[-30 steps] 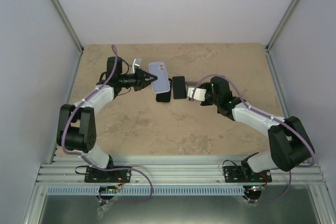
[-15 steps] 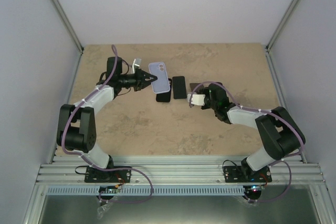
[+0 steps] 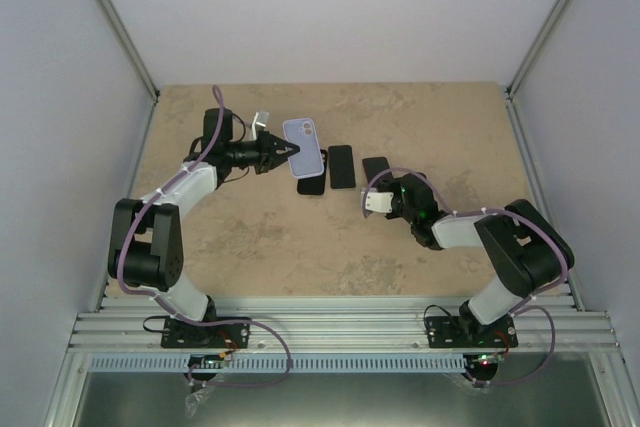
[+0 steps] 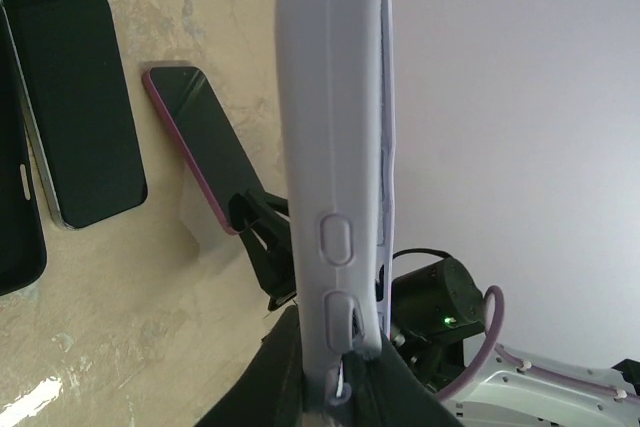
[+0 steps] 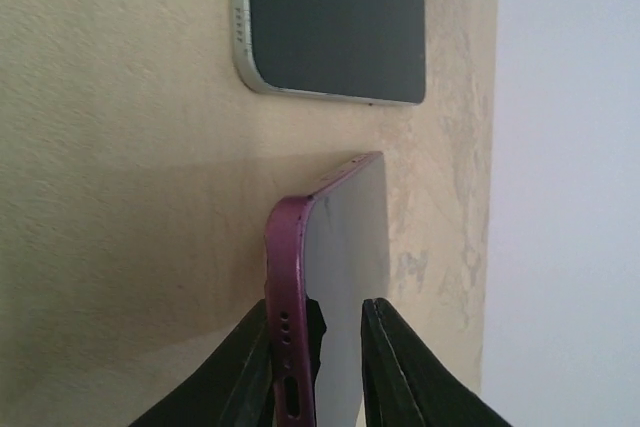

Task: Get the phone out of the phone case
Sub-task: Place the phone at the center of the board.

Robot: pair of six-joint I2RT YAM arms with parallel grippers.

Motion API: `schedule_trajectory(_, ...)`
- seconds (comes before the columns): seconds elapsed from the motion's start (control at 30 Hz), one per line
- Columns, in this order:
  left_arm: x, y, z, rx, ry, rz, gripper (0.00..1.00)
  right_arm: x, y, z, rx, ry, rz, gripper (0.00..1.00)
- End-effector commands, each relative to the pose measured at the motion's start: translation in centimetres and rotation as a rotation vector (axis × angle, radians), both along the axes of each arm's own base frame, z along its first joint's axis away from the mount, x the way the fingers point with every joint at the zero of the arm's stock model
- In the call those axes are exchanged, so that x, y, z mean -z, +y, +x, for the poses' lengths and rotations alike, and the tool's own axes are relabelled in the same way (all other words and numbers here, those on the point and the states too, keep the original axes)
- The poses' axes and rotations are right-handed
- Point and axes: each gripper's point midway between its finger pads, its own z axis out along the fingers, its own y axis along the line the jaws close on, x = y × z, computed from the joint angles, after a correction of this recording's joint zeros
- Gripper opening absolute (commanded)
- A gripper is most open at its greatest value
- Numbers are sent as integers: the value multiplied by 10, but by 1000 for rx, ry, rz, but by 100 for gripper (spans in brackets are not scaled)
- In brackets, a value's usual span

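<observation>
My left gripper is shut on the middle of a long side of a lavender phone case and holds it roughly flat above the table; the left wrist view shows the case edge-on with the jaws clamped on that side. A magenta-edged phone is tilted up over the table right of it, also seen in the left wrist view. My right gripper is open around that phone's near end: its left finger touches the edge, while the right finger stands apart.
A black phone case and a dark phone with a silver edge lie under and beside the lavender case, the black case further left. The tan table is walled at the back and both sides.
My right gripper has moved down and is opening, with the magenta phone still tilted up between its jaws. The left gripper and the case have not moved.
</observation>
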Motion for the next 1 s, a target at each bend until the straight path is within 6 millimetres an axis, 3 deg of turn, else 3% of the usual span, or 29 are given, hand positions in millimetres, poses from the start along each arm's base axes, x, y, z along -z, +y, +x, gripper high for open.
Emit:
schedule_trajectory(0.0, -11, 3, 7, -9, -41, 1, 0, -14, 11, 4, -11, -101, 53, 23)
schedule_trajectory(0.47, -6, 3, 9, -8, -33, 2, 0, 9, 18, 12, -10, -78, 24, 28)
schedule_trajectory(0.97, 0, 4, 11, -9, -15, 0, 0, 19, 24, 30, -4, -35, 16, 33)
